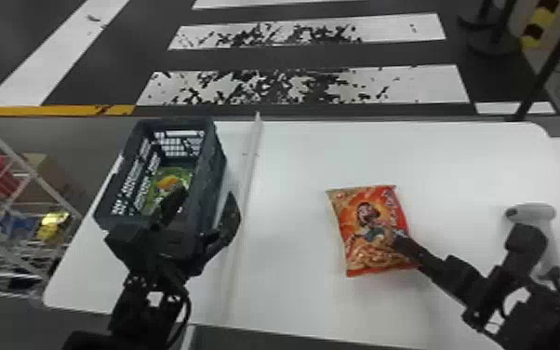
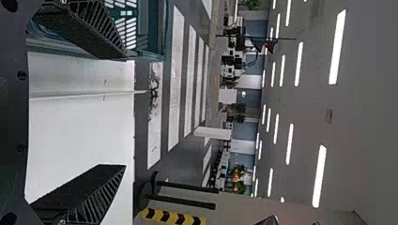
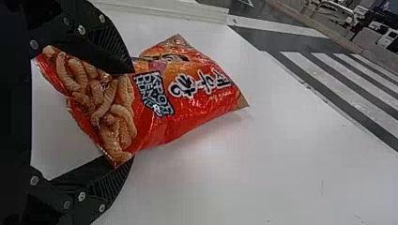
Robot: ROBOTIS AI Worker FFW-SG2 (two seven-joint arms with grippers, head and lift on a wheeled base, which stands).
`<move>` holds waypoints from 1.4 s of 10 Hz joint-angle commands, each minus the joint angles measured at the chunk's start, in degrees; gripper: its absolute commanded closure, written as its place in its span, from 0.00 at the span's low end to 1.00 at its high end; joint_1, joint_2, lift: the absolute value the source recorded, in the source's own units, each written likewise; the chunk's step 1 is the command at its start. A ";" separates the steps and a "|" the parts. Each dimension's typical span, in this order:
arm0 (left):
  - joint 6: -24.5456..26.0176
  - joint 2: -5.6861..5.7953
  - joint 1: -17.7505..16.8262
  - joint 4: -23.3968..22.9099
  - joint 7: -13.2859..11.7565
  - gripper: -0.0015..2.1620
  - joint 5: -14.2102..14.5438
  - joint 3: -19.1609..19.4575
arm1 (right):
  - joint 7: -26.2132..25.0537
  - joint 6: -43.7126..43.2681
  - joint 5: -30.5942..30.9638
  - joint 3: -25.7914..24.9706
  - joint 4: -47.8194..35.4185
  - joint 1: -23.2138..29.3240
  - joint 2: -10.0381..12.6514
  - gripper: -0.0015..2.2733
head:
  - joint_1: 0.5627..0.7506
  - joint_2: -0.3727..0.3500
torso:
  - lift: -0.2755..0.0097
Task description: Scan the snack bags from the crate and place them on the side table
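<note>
Right wrist view shows the black right gripper spread wide, unclamped, about the red plastic snack bag on the white table; pre-scan grasp appears in hand, closure next; left gripper spread, empty.

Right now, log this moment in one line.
left gripper open by crate; right gripper open at red snack bag; scanner on table

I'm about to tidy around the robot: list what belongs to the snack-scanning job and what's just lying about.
Part of the job:
- crate
- green bag inside it
- red snack bag on the white table
- handheld scanner

Apparently not part of it:
- wire rack on the left
- black stand beyond the table
- yellow-and-black post
</note>
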 commanded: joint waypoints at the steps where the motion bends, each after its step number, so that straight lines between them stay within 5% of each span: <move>1: 0.00 0.18 -0.25 0.35 0.00 0.01 0.16 -0.25 | 0.80 0.24 -0.09 -0.28 1.15 -0.84 0.00 0.70 | 0.70 0.72 | 0.79; 2: 0.00 0.27 -0.33 0.44 0.00 0.01 0.25 -0.25 | 0.80 1.12 0.09 -0.55 1.24 -0.84 0.00 0.99 | 0.70 0.72 | 0.79; 5: -0.18 0.27 -0.33 0.35 0.00 0.01 0.34 -0.34 | 4.58 1.47 -3.08 -3.62 0.19 0.39 0.09 0.99 | 0.70 0.72 | 0.79; 9: 0.00 0.27 -0.33 -0.17 0.17 0.01 0.34 -0.51 | 3.26 4.10 -1.41 -6.96 -13.52 3.55 0.09 0.99 | 0.70 0.67 | 0.79; 11: 0.00 0.18 -0.42 -0.17 0.44 0.01 0.34 -0.78 | 0.97 3.75 5.01 -5.56 -22.66 5.92 0.09 0.99 | 0.70 0.63 | 0.79; 14: 0.00 0.18 -0.51 -0.09 0.61 0.01 0.43 -0.78 | -5.18 -0.82 29.97 5.34 -32.07 8.47 -0.61 0.99 | 0.70 0.60 | 0.79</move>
